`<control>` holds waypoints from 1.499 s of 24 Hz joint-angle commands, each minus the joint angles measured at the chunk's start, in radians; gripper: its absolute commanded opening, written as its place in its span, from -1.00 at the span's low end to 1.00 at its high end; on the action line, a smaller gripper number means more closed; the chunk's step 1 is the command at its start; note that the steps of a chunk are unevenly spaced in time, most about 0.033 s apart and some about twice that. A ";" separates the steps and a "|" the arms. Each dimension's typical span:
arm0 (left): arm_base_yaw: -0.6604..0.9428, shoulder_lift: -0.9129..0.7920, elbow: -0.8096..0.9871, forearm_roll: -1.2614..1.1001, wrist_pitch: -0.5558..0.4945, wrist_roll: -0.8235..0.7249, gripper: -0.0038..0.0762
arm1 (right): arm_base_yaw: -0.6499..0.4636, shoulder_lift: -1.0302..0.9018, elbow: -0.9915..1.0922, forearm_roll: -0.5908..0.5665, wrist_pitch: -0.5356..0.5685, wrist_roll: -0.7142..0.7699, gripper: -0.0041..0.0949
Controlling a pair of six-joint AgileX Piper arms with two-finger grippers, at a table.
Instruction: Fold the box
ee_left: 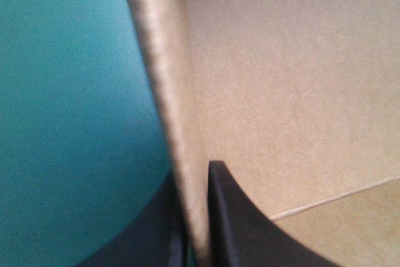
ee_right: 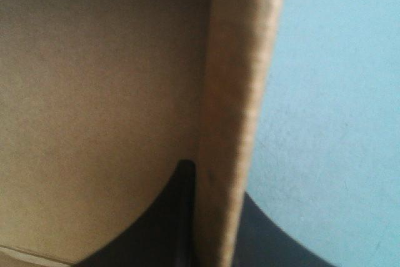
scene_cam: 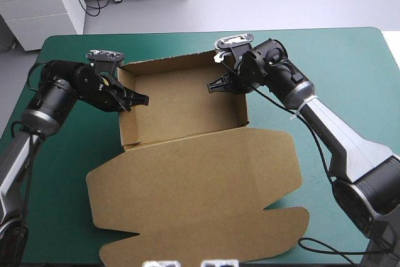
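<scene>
Two jointed arms, dark at the wrist and paler farther back. At middle left, left arm [scene_cam: 53, 95]: rounded matte-black housings, then a silver-grey ring, then a grey link running toward the lower left corner. At right, right arm [scene_cam: 340, 139]: bulbous black wrist housings, a thin white tie [scene_cam: 304, 105] around the link, then a long silver-grey segment and a dark grey rounded joint near the lower right. Left gripper [scene_cam: 144, 99] and right gripper [scene_cam: 213, 87]: black fins tapering to points. Close up, fingers [ee_left: 240, 226] smooth, matte black, broad-based and curved; likewise in the right wrist view [ee_right: 159, 226].
</scene>
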 commanded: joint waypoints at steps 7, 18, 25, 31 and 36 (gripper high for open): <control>-0.071 0.118 -0.032 -0.019 0.042 -0.002 -0.92 | 0.019 0.063 0.030 0.151 0.146 0.008 -0.92; -0.071 0.184 -0.032 -0.039 0.034 -0.002 -0.92 | 0.019 0.083 0.042 0.033 0.168 0.008 -0.92; -0.071 0.219 -0.032 -0.072 0.067 0.006 -0.65 | 0.019 0.085 0.042 -0.031 0.168 0.020 -0.61; -0.071 0.222 -0.032 -0.072 0.073 0.006 0.05 | 0.019 0.085 0.035 -0.089 0.168 0.058 0.07; -0.071 0.222 -0.034 -0.063 0.070 0.006 0.33 | 0.019 0.081 -0.003 -0.123 0.168 0.058 0.07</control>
